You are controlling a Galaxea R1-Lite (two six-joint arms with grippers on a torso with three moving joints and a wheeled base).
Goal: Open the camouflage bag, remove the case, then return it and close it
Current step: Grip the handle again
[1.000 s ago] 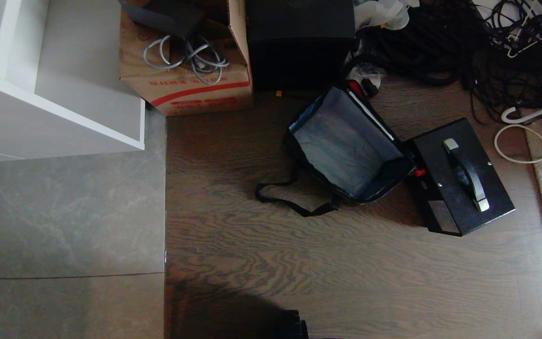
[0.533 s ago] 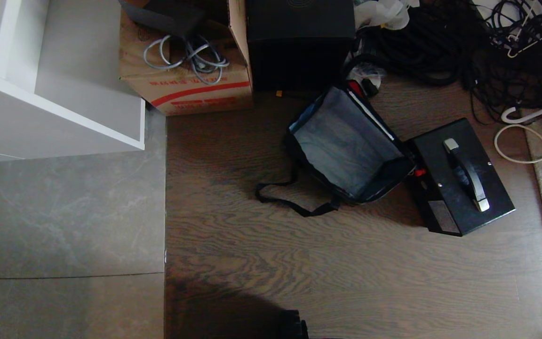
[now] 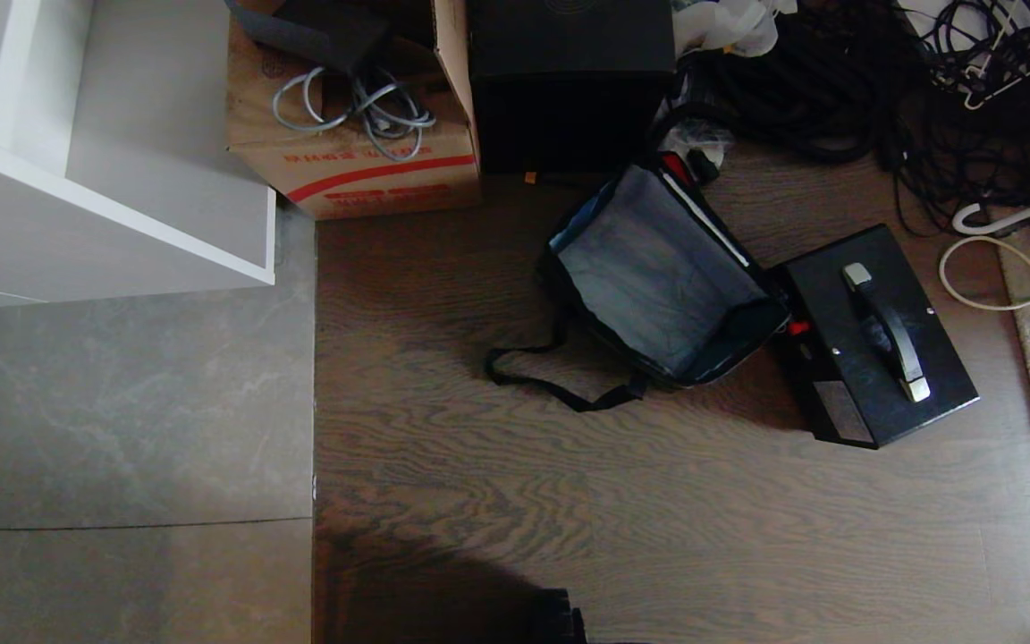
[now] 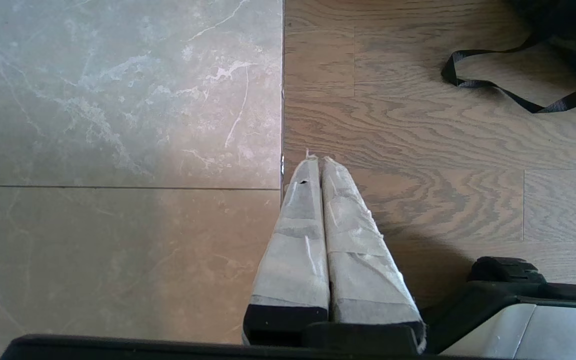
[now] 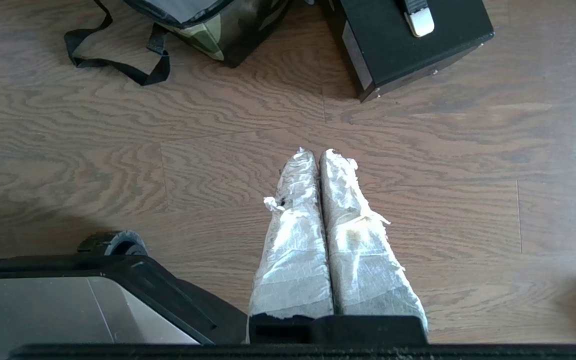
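Wood floor: one camouflage bag open, apparently empty; one case beside it; both grippers' fingers closed, holding nothing.

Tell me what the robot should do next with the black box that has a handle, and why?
Probably reach the right gripper toward the handle of the case. The case stands on the wooden floor right beside the camouflage bag, which lies open and empty. Both grippers are shut, holding nothing, away from both; the left gripper hangs over the floor.
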